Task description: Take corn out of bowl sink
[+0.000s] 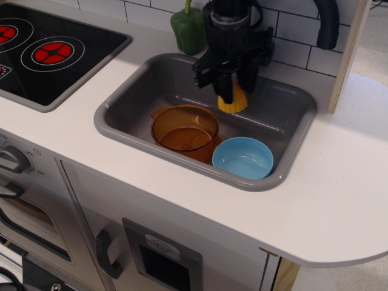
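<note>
Yellow corn [233, 100], one cob, clamped in the fingers [225, 96] above the sink [121, 103], one blue bowl [243, 157] below

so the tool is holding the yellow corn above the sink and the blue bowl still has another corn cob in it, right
Not quite. In the observation.image view the small round light blue plastic bowl is empty. The rest holds: the tool grips the small yellow bumpy toy corn cob above the grey rectangular toy sink.
</note>
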Robot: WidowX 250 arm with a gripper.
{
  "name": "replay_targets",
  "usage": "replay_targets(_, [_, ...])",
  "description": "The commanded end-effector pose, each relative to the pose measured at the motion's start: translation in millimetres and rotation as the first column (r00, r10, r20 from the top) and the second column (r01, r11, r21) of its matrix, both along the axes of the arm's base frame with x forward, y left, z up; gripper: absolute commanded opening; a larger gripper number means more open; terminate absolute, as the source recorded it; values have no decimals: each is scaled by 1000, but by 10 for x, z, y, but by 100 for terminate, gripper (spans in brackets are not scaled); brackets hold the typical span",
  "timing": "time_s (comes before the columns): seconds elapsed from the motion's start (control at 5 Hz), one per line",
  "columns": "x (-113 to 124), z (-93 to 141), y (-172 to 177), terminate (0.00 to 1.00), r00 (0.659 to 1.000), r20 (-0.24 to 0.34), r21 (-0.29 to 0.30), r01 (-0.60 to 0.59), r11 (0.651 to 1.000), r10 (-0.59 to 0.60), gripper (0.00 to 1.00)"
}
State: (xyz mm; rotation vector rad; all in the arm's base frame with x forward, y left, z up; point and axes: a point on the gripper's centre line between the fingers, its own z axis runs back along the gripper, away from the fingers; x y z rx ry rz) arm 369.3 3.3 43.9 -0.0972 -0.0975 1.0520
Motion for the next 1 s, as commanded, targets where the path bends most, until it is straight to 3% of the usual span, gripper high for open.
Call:
replay_targets(0.0, [211,56,224,0,999,37,63,-20,998,17,0])
replay_targets(0.4, [202,-23,160,0,1000,29,89,7,996,-9,0])
replay_targets(0.6, [217,-14,147,0,1000,22,91,12,996,-15,100])
replay_targets(0.8, [248,76,102,0,999,37,88,21,996,-25,100])
